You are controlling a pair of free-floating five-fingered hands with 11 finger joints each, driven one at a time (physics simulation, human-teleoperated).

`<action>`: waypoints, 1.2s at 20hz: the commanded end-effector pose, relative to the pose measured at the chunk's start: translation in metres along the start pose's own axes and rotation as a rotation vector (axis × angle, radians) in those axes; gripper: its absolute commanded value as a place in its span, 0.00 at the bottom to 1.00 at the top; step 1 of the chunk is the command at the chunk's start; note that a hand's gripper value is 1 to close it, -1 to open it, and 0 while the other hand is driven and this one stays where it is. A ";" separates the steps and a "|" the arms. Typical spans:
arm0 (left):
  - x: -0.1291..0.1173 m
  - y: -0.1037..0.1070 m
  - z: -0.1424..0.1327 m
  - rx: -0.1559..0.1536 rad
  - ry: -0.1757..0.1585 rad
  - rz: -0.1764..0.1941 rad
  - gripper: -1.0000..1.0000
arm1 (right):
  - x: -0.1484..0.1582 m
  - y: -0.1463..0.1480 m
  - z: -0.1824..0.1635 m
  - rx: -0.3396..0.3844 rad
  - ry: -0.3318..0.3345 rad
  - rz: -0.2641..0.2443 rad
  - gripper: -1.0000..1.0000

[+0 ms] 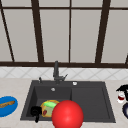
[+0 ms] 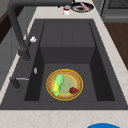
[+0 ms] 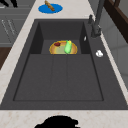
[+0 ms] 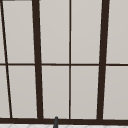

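2 hands | left hand [image 1: 35, 111] by yellow plate [image 1: 49, 108], fingers curled, holding nothing | right hand [image 1: 123, 88] at counter edge, grip unclear

I see the yellow plate [image 2: 64, 84] in the sink [image 2: 67, 32] basin's left half, the faucet [image 1: 56, 71] behind it, a plate [image 1: 7, 106] on the table [image 1: 12, 85] further left.

The left hand [image 1: 35, 111] is matte black all over, a rounded palm with slim dark fingers. The right hand [image 1: 123, 88] is equally black, plain and unmarked.
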 end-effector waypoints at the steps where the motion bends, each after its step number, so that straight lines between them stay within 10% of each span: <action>1: 0.000 0.000 0.000 0.000 0.000 0.000 0.50 | 0.016 0.000 -0.011 0.004 0.030 0.015 0.00; 24: 0.000 0.000 0.000 0.000 0.000 0.000 0.50 | -0.003 0.015 -0.032 0.007 -0.045 -0.002 0.00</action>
